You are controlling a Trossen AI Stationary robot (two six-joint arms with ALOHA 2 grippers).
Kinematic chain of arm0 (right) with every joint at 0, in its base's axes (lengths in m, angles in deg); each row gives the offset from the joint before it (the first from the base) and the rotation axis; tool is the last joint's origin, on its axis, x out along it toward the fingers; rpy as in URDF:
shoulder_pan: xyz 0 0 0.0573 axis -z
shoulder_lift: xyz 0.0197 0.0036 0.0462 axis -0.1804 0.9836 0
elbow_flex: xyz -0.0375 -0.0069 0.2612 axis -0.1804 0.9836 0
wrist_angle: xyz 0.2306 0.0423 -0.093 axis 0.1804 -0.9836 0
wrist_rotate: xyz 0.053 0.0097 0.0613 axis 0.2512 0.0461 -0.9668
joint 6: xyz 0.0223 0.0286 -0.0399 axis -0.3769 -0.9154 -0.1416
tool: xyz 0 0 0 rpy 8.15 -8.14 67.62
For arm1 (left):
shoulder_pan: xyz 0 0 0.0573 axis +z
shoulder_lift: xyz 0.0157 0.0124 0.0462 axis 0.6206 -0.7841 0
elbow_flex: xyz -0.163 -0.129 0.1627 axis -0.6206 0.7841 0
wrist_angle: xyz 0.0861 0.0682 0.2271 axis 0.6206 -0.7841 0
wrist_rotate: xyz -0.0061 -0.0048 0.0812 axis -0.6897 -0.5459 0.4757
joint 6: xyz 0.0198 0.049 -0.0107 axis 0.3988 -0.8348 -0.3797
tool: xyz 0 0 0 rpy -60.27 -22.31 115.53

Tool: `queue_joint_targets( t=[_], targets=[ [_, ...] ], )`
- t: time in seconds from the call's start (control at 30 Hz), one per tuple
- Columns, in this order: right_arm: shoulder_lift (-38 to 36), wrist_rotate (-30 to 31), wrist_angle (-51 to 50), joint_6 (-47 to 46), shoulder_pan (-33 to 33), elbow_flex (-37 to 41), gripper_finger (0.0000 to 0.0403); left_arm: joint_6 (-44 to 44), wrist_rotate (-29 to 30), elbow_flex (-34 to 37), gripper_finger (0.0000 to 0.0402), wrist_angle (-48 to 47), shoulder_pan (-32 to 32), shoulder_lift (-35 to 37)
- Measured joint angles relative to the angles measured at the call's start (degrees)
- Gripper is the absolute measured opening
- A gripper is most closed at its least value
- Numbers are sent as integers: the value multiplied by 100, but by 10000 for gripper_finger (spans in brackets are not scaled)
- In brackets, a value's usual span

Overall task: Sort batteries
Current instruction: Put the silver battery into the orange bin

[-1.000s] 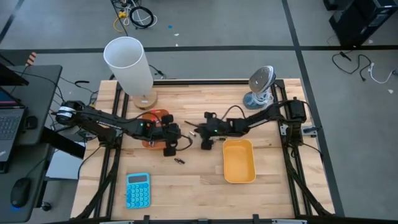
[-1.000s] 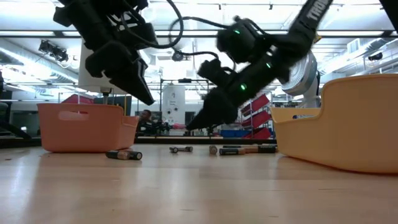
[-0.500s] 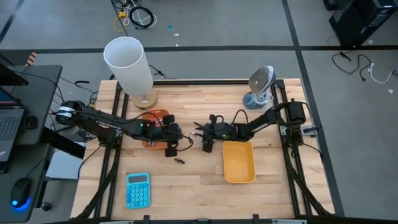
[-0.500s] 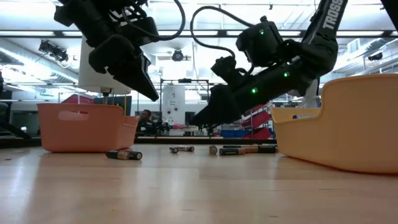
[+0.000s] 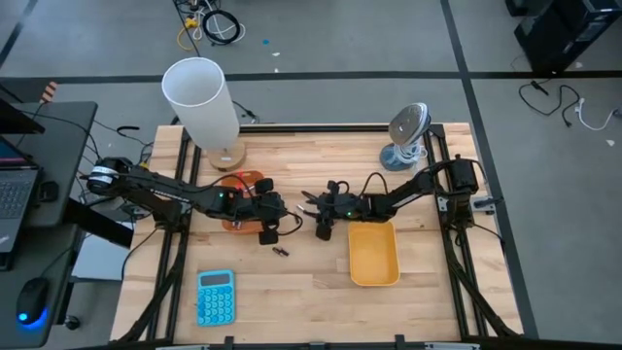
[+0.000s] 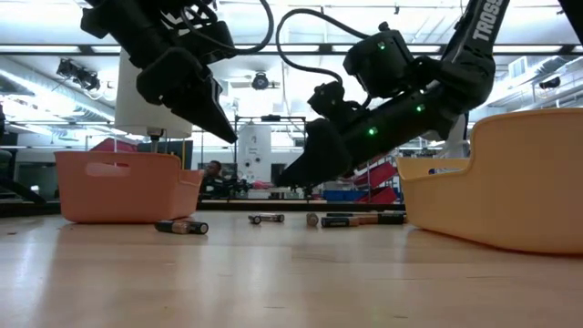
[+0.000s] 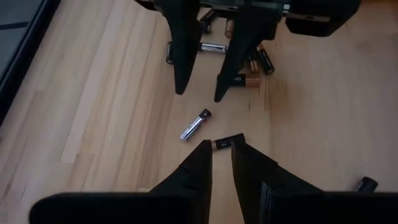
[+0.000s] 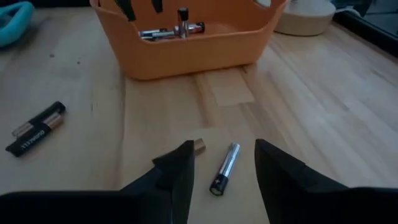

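Several batteries lie loose on the wooden table between my two grippers. A silvery one (image 8: 225,168) lies below and between the fingers of my right gripper (image 8: 222,148), which is open and hangs just above the table (image 6: 287,178). A black, copper-ended battery (image 7: 229,142) lies past the fingertips of my left gripper (image 7: 221,148). That gripper hangs higher (image 6: 228,137) with a narrow, empty gap between its fingers. The orange tray (image 8: 186,46) holds a few batteries (image 8: 165,33). The yellow tray (image 5: 373,251) stands at the right.
A black battery (image 8: 36,127) lies apart on the table, and another (image 5: 280,252) right beside it. A tall white cylinder (image 5: 204,102) stands at the back left, a grey round device (image 5: 408,136) at the back right, and a blue calculator (image 5: 215,297) near the front.
My right gripper has rolled and opened, and now hangs over the silvery battery. My left arm has moved slightly.
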Motion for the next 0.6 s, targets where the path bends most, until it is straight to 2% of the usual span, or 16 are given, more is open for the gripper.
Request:
queue_joint_targets(
  t=[0.6],
  targets=[
    [0, 11, -75, 11, 4, 0, 154, 133, 31, 0, 64, -1, 0, 0]
  ],
)
